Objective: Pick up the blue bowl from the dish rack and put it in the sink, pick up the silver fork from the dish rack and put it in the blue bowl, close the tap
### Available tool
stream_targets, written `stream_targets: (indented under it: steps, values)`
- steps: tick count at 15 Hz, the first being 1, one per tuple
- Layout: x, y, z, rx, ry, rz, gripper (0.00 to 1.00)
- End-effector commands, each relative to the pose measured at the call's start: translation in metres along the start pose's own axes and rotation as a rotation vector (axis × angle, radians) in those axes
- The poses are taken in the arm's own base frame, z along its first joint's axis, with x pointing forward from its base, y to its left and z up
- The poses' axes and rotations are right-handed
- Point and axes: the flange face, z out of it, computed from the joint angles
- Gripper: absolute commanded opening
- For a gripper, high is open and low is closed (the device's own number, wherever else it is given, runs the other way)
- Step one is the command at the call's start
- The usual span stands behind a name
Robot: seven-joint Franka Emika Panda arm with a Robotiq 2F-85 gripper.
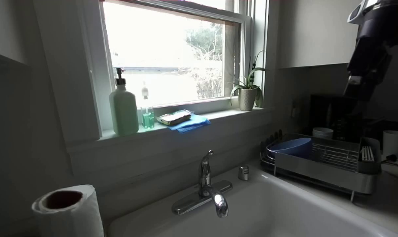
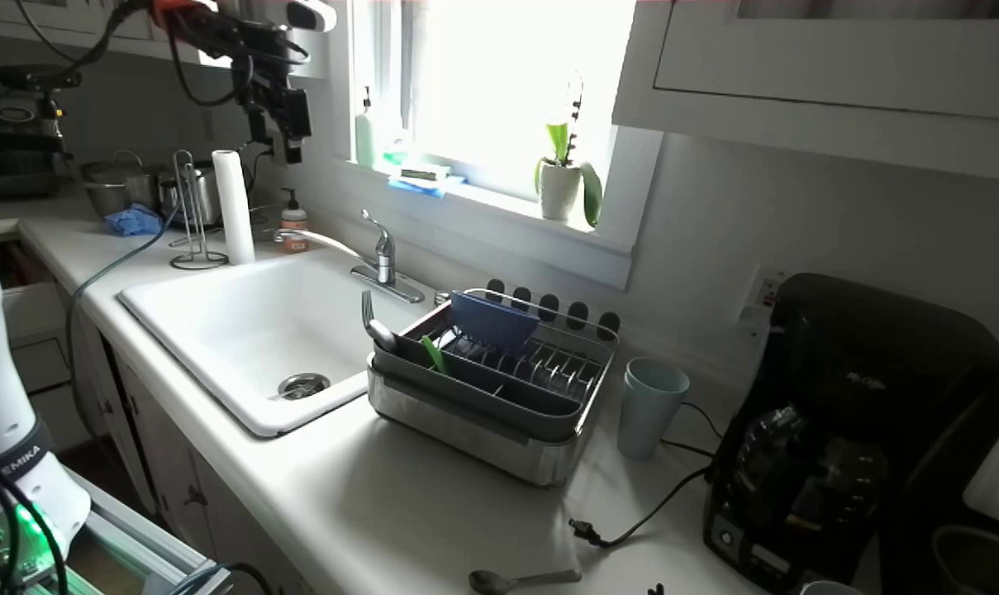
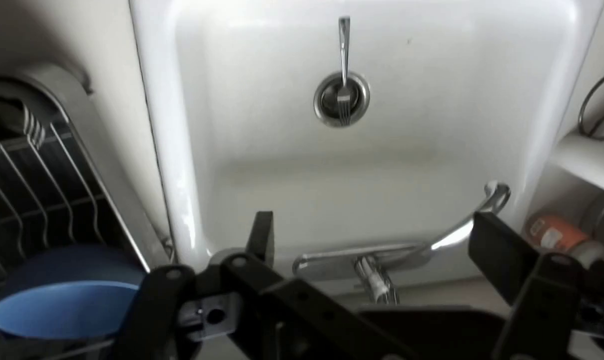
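The blue bowl (image 1: 294, 148) leans tilted in the wire dish rack (image 2: 474, 413), in all views; in the wrist view the bowl (image 3: 67, 307) is at lower left. A silver fork (image 2: 368, 314) stands in the rack's utensil holder; its tines (image 3: 33, 129) show in the wrist view. Another silver fork (image 3: 344, 55) lies in the sink (image 3: 282, 200), tines over the drain. The chrome tap (image 1: 205, 181) has its spout over the sink; no water stream is visible. My gripper (image 3: 374, 230) is open and empty, high above the tap; it also shows in both exterior views (image 1: 360, 87) (image 2: 283, 145).
A paper roll (image 1: 67, 210) stands beside the sink. Soap bottles (image 1: 123, 108), a blue sponge cloth (image 1: 190, 123) and a potted plant (image 1: 247, 98) are on the windowsill. Cups (image 2: 654, 405), a spoon (image 2: 524, 580) and a coffee maker (image 2: 846, 430) are near the rack.
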Motion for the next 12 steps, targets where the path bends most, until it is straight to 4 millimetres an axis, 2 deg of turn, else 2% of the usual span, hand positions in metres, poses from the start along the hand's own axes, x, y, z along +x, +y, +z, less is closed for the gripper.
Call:
stream_targets:
  steps: [1,2,6,7,8,9,12]
  values:
    - [0.031,0.016,0.008,-0.013,0.157,0.036,1.00]
    - [0.041,0.024,0.013,-0.017,0.177,0.076,1.00]
    - [0.074,0.086,0.033,-0.040,0.256,0.308,1.00]
    - [0.059,0.063,0.024,-0.021,0.232,0.219,1.00]
    - [0.063,0.073,0.030,-0.027,0.229,0.235,1.00]
    - [0.064,0.074,0.033,-0.028,0.222,0.234,1.00]
    - [0.063,0.065,0.030,-0.026,0.228,0.215,1.00]
